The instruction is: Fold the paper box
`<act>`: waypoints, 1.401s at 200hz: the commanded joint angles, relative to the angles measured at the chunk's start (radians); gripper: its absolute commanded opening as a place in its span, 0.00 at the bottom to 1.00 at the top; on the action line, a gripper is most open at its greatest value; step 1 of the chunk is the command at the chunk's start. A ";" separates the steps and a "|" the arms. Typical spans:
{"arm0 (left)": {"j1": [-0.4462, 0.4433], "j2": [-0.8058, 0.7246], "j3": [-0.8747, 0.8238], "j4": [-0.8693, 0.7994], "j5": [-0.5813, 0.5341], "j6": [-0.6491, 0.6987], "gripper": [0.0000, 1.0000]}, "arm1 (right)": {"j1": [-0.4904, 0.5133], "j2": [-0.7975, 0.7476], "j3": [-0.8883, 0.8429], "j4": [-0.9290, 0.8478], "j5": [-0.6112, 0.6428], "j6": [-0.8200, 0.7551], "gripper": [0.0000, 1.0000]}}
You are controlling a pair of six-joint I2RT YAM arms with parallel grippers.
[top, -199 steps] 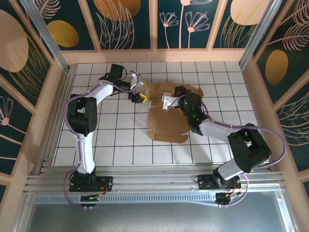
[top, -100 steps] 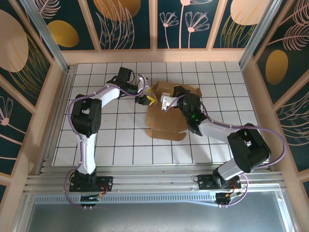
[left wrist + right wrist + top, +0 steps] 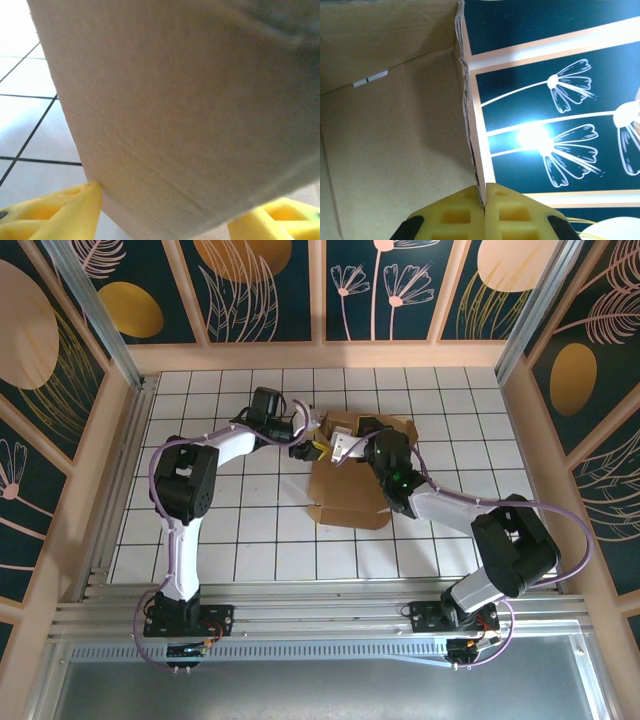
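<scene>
Two hands meet on one thin piece of card, so watch how they could pull against each other. On the white-tiled desk (image 3: 222,532), the plain brown kraft paper box (image 3: 350,495) sits just beyond the middle, between the arms. Its near flaps lie flat on the tiles and its far part looks raised.

Your right hand (image 3: 484,201) has its yellow pads pressed together on the edge of an upright wall, well away from the corner crease. Your left hand (image 3: 310,447) comes in from the left. Its yellow fingers (image 3: 70,212) stand apart on either side of a card panel, and one tip touches the panel's edge. They are not squeezing it.

As I judge it, the pinched edge could tear or crumple if the arms move apart. The wall may also buckle away from its crease. Nothing pins the base, so a sideways push could slide the whole box across the tiles.
</scene>
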 commanded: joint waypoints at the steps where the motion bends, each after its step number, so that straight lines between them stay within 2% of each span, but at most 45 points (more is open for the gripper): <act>1: -0.029 -0.032 -0.052 0.157 -0.096 -0.094 0.65 | 0.014 0.012 0.043 -0.015 0.025 0.093 0.02; 38: -0.048 -0.018 -0.056 0.262 -0.219 -0.224 0.64 | 0.021 0.018 0.031 -0.013 0.040 0.123 0.04; 70: -0.051 -0.005 -0.052 0.299 -0.191 -0.301 0.65 | 0.021 0.038 -0.021 0.052 0.066 0.088 0.06; 95: -0.051 -0.011 -0.059 0.261 -0.138 -0.273 0.68 | 0.005 0.080 -0.075 0.192 0.099 0.001 0.07; 136: -0.051 -0.008 -0.013 0.061 -0.064 -0.134 0.72 | -0.033 0.162 -0.070 0.336 0.116 -0.104 0.08; 164: -0.051 0.005 -0.009 0.081 -0.063 -0.157 0.72 | -0.028 0.212 -0.052 0.404 0.125 -0.142 0.09; 191: -0.051 0.018 -0.010 0.160 -0.067 -0.241 0.71 | -0.013 0.226 -0.058 0.402 0.122 -0.146 0.10; 232: -0.051 0.028 0.001 0.178 -0.099 -0.272 0.67 | -0.002 0.218 -0.080 0.394 0.125 -0.122 0.12; 240: -0.051 0.029 0.003 0.182 -0.110 -0.279 0.65 | 0.000 0.215 -0.078 0.389 0.126 -0.115 0.12; 258: -0.053 0.035 0.008 0.196 -0.135 -0.302 0.53 | 0.001 0.204 -0.079 0.373 0.125 -0.104 0.13; 280: -0.059 0.043 0.015 0.225 -0.153 -0.331 0.49 | 0.002 0.204 -0.077 0.369 0.125 -0.094 0.13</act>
